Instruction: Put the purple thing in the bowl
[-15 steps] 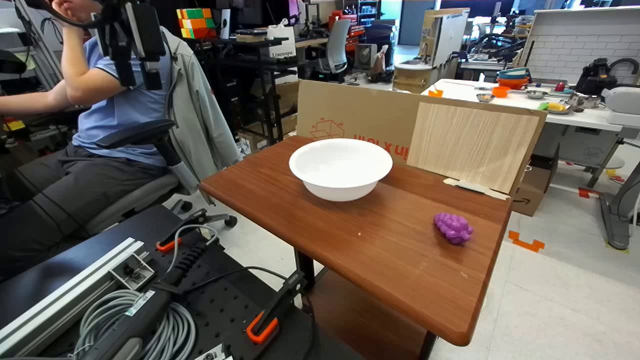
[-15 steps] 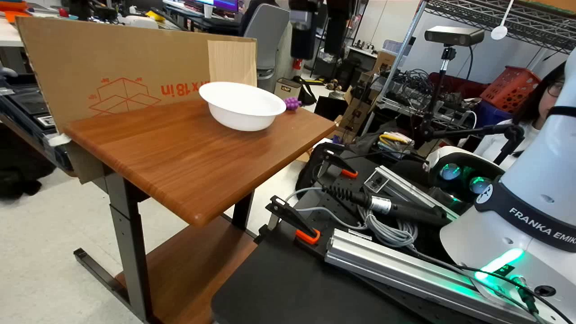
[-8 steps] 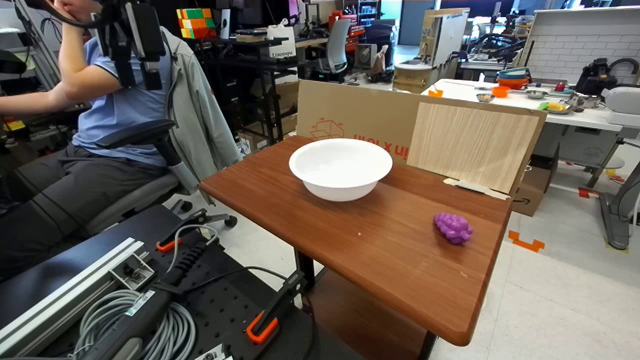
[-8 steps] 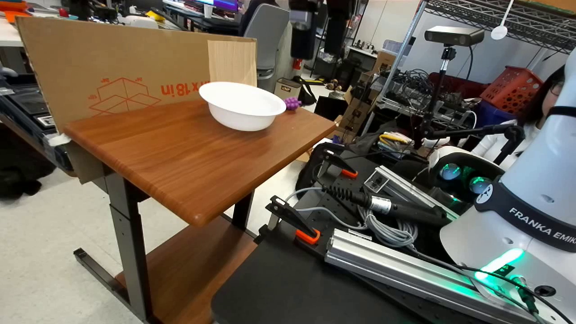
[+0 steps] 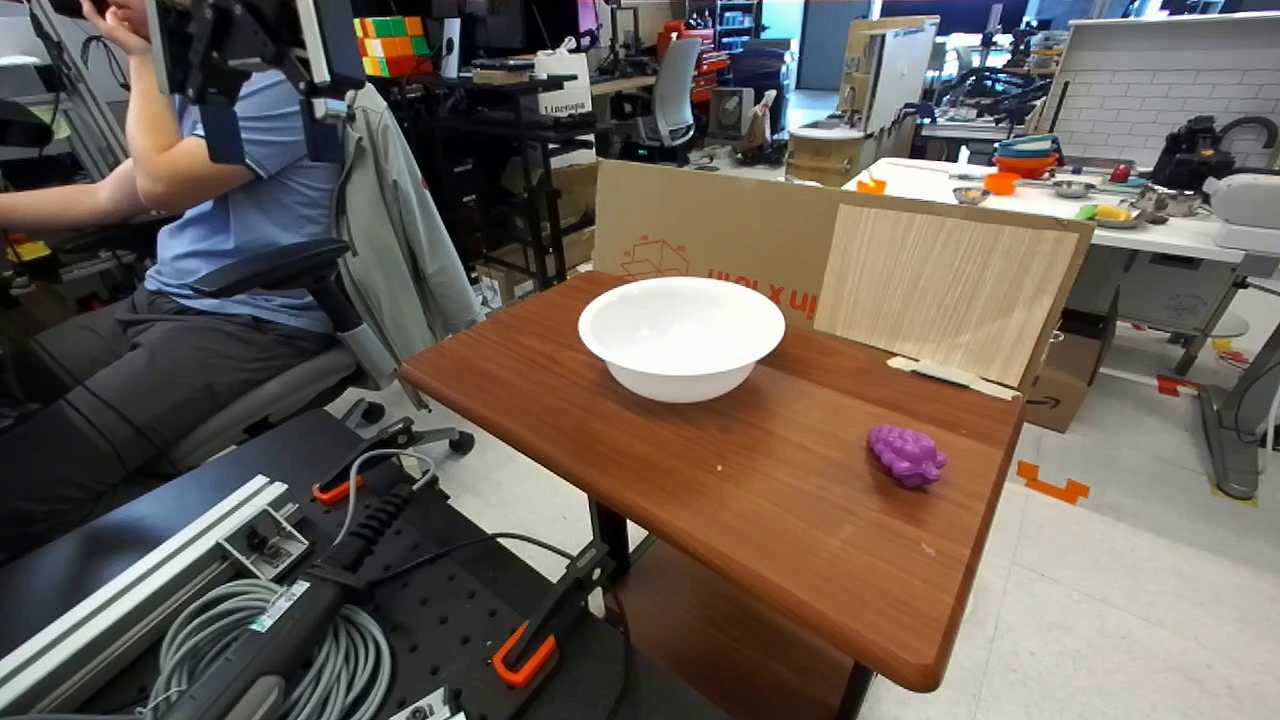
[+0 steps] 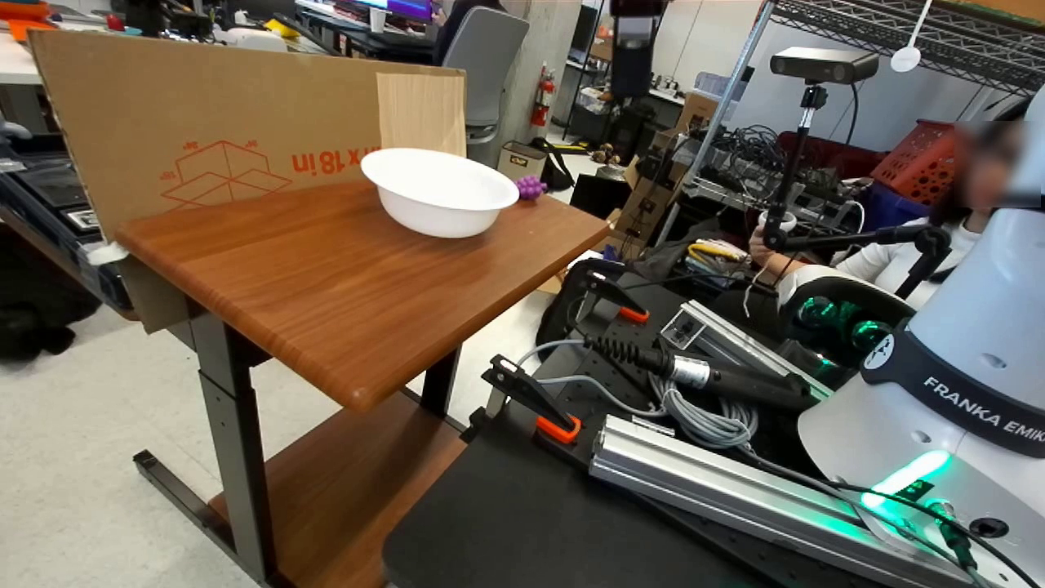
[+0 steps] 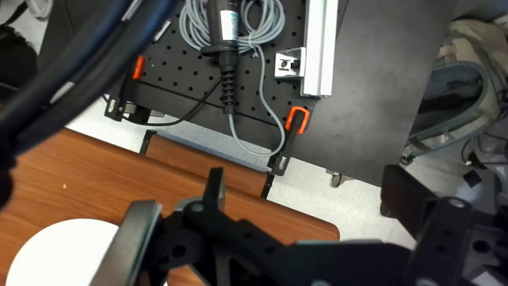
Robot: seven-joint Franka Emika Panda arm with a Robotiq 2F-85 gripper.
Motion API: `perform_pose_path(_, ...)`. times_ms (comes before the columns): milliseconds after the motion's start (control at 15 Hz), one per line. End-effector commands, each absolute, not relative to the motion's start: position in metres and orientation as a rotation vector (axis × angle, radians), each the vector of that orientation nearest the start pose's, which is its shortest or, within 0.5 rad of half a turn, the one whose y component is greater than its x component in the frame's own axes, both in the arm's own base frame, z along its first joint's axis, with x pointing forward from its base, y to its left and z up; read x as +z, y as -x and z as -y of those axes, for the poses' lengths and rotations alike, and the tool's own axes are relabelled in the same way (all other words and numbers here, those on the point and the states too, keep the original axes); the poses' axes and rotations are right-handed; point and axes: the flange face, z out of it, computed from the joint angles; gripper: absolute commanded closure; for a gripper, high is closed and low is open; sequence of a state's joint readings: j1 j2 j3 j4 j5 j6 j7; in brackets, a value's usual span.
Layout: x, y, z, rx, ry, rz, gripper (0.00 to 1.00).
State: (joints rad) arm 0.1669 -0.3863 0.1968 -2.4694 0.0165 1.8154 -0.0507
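Fingers (image 7: 405,200) have turned, spread wide and empty, the purple thing (image 5: 907,457) lying apart from the bowl (image 5: 680,384).

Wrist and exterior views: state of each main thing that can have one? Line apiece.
Bowl, upright on the table, nothing visible inside
Grapes, lying on the table, outside the bowl
End effector, open, holding nothing
Cardboard, standing upright at the table's edge
Grey cable, coiled, with one loose loop
Base light, lit green
Screen, on
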Motion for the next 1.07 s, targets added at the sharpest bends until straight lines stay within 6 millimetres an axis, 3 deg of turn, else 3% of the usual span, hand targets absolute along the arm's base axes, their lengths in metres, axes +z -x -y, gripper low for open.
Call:
perform_pose_path(0, 0.442, -0.372, -0.081, 0.474, 3.077, 0.914, 0.00)
perform_pose_path(267, 0.459, -0.391, -0.012, 0.400, 2.973, 1.143, 0.00)
perform_pose_path(400, 0.461, -0.401, 0.017, 0.371, 2.987, 1.058, 0.00)
perform_pose_path(667, 0.453, -0.431, 0.064, 0.233, 3.067, 0.715, 0.00)
perform_pose_path(1000, 0.417, -0.483, 0.109, 0.233, 3.119, 0.414, 0.00)
